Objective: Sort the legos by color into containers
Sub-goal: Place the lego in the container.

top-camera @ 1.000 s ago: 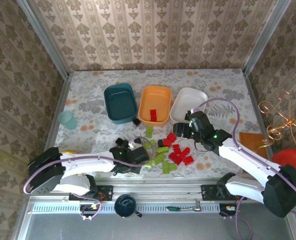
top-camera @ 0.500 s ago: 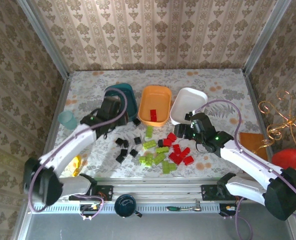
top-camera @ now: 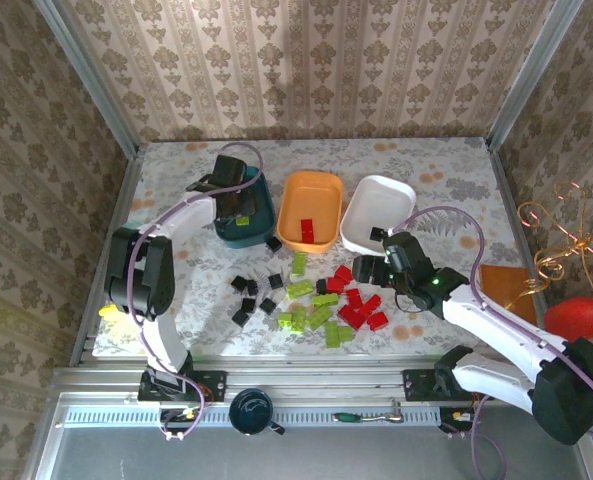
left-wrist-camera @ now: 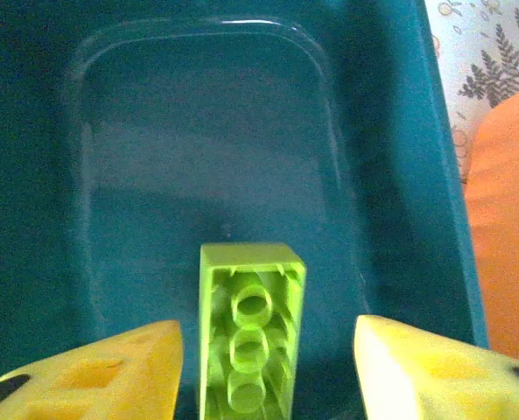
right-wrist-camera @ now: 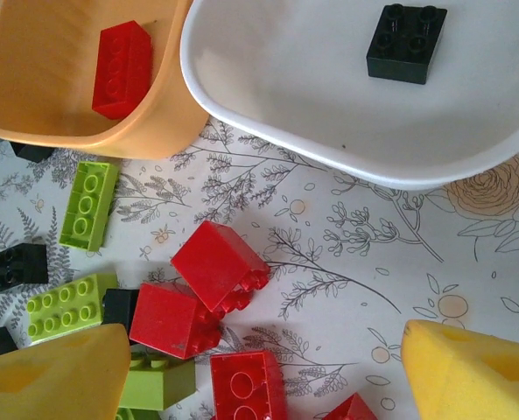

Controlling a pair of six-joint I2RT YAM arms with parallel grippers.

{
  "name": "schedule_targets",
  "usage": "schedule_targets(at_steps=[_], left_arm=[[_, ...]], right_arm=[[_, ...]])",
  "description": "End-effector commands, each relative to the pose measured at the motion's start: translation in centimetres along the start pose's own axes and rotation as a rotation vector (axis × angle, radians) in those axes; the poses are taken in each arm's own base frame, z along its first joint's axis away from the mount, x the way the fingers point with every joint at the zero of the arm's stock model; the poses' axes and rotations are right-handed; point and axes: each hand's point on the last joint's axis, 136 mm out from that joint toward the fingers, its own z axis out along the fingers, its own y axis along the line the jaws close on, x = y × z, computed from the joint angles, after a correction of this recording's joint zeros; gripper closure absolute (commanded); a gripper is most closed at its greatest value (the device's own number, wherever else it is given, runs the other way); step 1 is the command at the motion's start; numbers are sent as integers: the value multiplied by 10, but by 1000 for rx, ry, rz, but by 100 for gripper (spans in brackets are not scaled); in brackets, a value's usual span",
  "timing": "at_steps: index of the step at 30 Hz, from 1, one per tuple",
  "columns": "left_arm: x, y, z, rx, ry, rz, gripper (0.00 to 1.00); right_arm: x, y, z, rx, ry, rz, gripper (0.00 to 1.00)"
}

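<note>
Holding legos (left-wrist-camera: 250, 328): teal tub (left-wrist-camera: 399, 175) lime, orange tub (right-wrist-camera: 40, 79) red, white tub (right-wrist-camera: 285, 79) black.

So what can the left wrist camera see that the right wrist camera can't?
Left wrist camera: inside the teal tub, a lime green brick between open yellow fingers, touching neither. Right wrist camera: a black brick in the white tub, a red brick in the orange tub, loose bricks on the table. Both: the orange tub and the table.

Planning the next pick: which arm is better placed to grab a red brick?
Right. The right gripper, open, hangs above the red bricks; the left gripper is off over the teal tub, above a green brick.
</note>
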Motion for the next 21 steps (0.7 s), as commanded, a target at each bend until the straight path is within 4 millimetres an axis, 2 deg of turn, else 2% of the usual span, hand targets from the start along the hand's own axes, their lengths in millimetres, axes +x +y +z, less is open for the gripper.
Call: schedule_targets(at_steps=[1,5,8,10,14,16,18,21], left_arm=[[-23,-19,-24,75,-61,-1,36],[-20,-34,-60,144,-127,9,28],[5,-44,-85,182,-140,40,26],[39,-55,-99,204,-126,89,25],[111,-46,-110,193,-51,143,24],[152,-33,-112,177,11,148,24],[185,-17,-115,157,51,139,24],[225,7,-123,124,89,115,24]], right_arm=[[9,-5,-3,6,29,10,18],[11,-6,-3,8,32,5,18],[12,-6,-3,6,31,5,17],[13,-7,-2,4,33,6,17],[16,-7,0,1,37,6,17],[17,-9,2,3,38,6,17],[19,-10,4,4,39,7,17],[22,-10,6,0,41,13,17]])
